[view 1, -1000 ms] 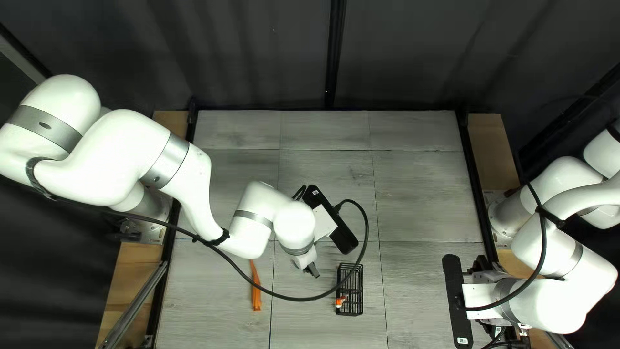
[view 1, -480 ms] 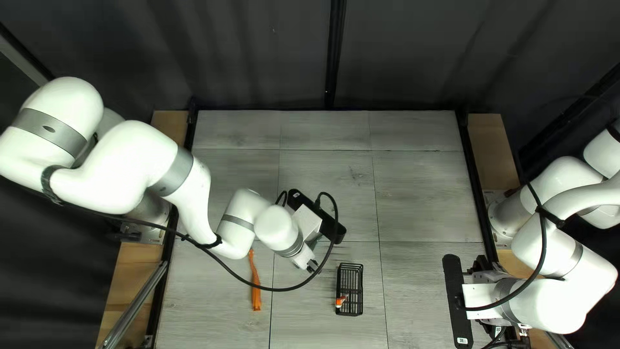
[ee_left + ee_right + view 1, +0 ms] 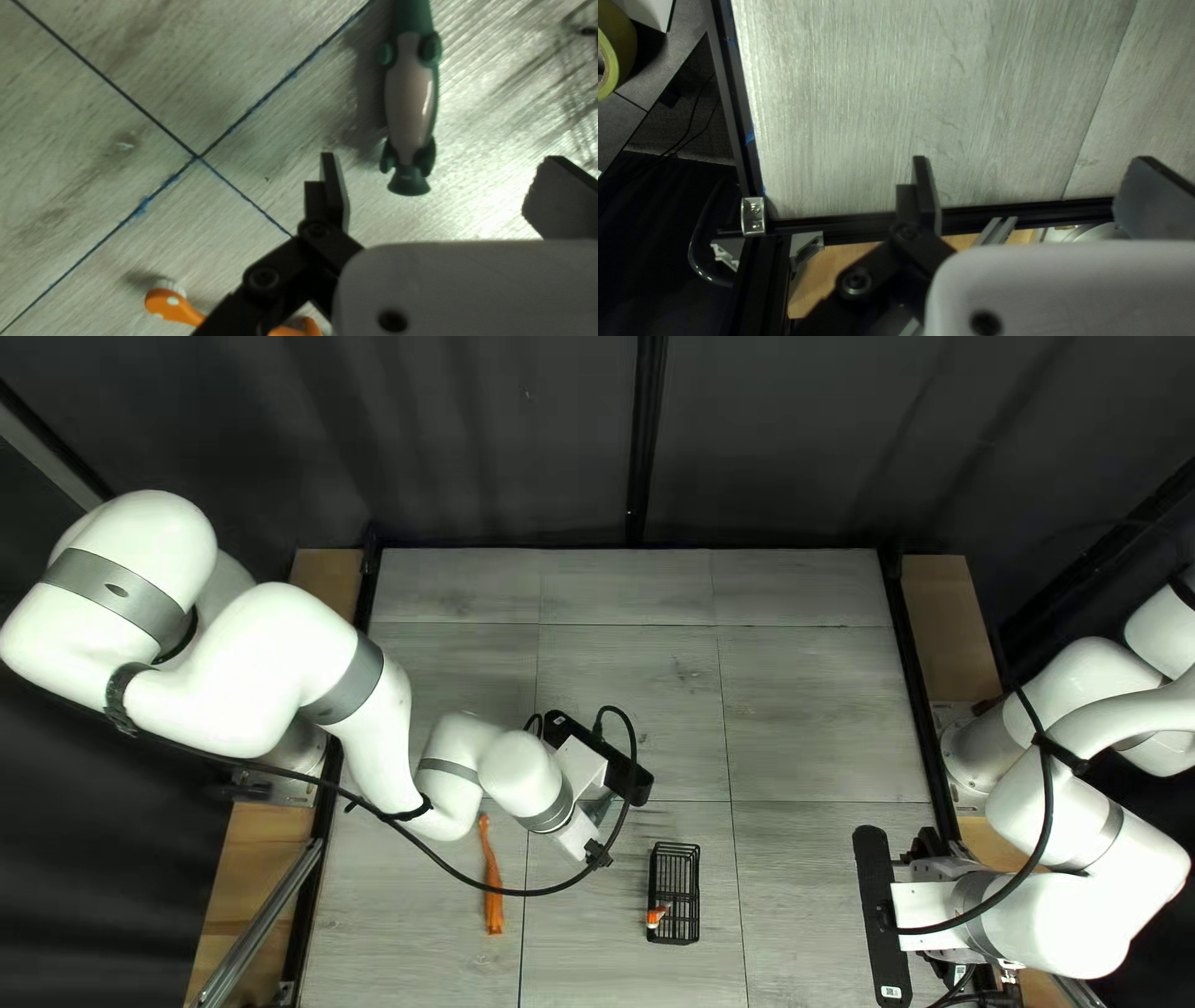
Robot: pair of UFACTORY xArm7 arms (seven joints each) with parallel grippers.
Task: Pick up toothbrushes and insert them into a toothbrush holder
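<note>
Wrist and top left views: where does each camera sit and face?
Top left: above the near edge of the table, slanting down; left arm and right arm show.
Left wrist: on that arm, looking along its open left gripper at a green item.
Right wrist: on that arm, looking along open right gripper toward a black rail.
Top left and left wrist views share an orange toothbrush.

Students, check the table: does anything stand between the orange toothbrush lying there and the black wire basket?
A green item lies on the tabletop between toothbrush and basket; overhead, the left gripper and black cable hang across that gap.
</note>
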